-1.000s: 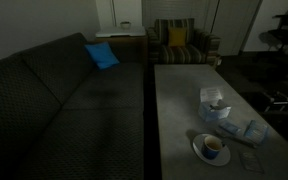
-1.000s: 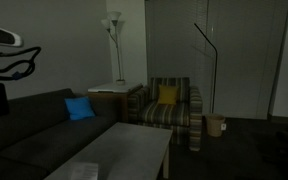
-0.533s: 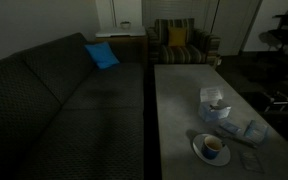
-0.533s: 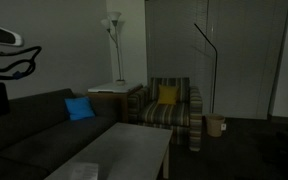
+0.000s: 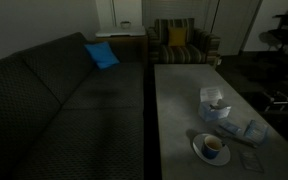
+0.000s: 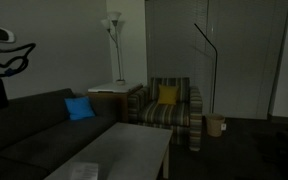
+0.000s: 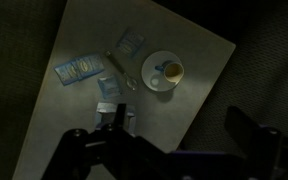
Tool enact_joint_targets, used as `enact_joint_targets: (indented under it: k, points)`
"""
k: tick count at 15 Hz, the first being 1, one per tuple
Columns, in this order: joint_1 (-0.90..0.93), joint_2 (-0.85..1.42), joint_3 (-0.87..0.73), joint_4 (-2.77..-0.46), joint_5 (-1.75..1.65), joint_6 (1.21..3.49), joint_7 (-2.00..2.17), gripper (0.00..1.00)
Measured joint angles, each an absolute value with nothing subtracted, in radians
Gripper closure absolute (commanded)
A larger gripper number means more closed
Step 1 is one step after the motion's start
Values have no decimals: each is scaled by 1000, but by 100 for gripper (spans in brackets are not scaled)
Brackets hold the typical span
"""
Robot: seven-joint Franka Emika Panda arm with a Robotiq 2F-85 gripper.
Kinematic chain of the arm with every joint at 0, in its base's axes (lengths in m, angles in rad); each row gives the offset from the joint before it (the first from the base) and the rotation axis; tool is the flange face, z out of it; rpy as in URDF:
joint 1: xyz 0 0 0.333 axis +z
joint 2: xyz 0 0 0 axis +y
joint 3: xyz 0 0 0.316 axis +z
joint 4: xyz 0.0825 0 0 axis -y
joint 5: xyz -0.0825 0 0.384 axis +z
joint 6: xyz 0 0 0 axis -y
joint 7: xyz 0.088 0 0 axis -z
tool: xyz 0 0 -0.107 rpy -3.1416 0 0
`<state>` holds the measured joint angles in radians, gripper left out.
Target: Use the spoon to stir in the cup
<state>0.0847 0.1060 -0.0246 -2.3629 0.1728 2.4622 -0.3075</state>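
Note:
The small dark blue cup point(image 7: 171, 71) with a brownish inside stands on a white saucer point(image 7: 154, 80) on the grey table. It also shows in an exterior view point(image 5: 213, 146). A thin pale spoon point(image 7: 121, 71) lies flat on the table, beside the saucer in the wrist view. My gripper point(image 7: 179, 135) hangs high above the table. Its two dark fingers are wide apart and hold nothing. The gripper is out of sight in both exterior views. Only part of the arm point(image 6: 2, 40) shows at one frame edge.
A pale blue box point(image 5: 215, 103) point(image 7: 81, 68) and small packets point(image 7: 132, 42) point(image 7: 109, 86) lie near the saucer. A dark couch point(image 5: 64, 100) with a blue cushion point(image 5: 101, 55) runs along the table point(image 5: 179, 100). A striped armchair point(image 5: 179, 45) stands beyond.
The arm has shifted slightly toward the frame edge in the exterior view that shows it. The objects on the table have not moved.

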Motion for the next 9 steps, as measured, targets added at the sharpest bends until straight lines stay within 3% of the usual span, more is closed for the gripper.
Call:
enact_joint_targets:
  k: [9]
  points:
    - [81, 152, 29, -2367, -27, 2538, -488, 0]
